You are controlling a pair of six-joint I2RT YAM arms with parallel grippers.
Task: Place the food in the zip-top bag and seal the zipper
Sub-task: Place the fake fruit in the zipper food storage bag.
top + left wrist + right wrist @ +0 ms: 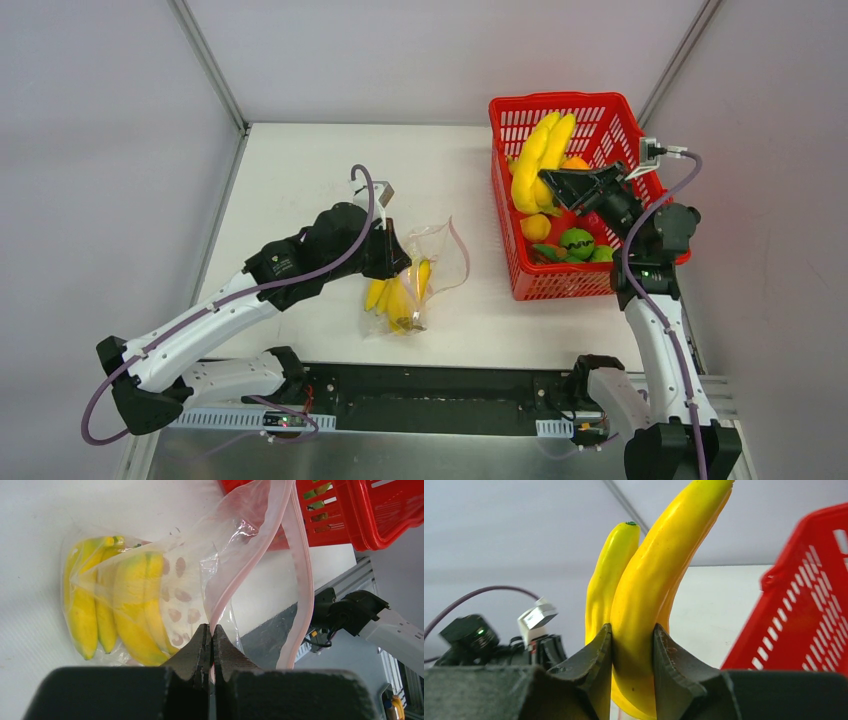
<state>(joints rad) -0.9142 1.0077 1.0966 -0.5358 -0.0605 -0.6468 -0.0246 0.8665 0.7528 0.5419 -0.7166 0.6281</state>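
Observation:
The zip-top bag [425, 270] lies on the white table with a bunch of yellow bananas [400, 295] inside; they also show in the left wrist view [120, 605]. My left gripper [210, 630] is shut on the bag's pink zipper strip [300, 570] at the mouth, holding it up and open. My right gripper [632, 635] is shut on a second bunch of yellow bananas [649, 580], held above the red basket [610, 125]. In the top view these bananas [540, 160] stand over the basket's left side, next to the right gripper [548, 182].
The red lattice basket stands at the back right and holds an orange [575, 162], a yellow fruit [536, 227] and green round pieces [577, 242]. Its rim shows in the right wrist view [809, 605]. Grey walls enclose the table.

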